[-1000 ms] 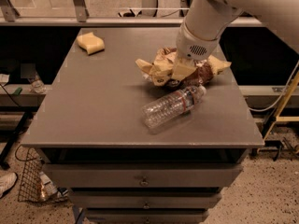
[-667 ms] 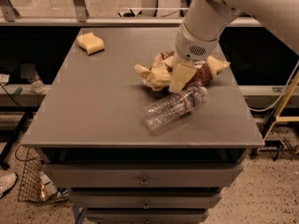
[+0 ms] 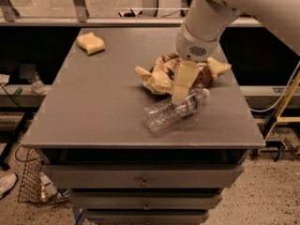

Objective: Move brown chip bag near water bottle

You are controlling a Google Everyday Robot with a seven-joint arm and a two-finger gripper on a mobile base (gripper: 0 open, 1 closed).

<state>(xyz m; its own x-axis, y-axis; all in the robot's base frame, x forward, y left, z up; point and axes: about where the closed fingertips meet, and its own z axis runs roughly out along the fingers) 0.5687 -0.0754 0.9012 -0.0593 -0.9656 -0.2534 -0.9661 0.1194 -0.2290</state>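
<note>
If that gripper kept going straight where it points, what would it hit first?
Probably the crumpled dark-brown foil chip bag, right under the gripper; depth is unclear, and the clear ribbed plastic water bottle lies beside it.

The brown chip bag [image 3: 162, 68], far right, is crinkled glossy foil on the smooth, matt grey table [image 3: 93, 102]. The water bottle [image 3: 164, 115] nearer is clear ribbed plastic. The gripper [image 3: 179, 93] over both looks smooth, pale plastic. The far-left sponge [image 3: 91, 43] looks matt.
</note>
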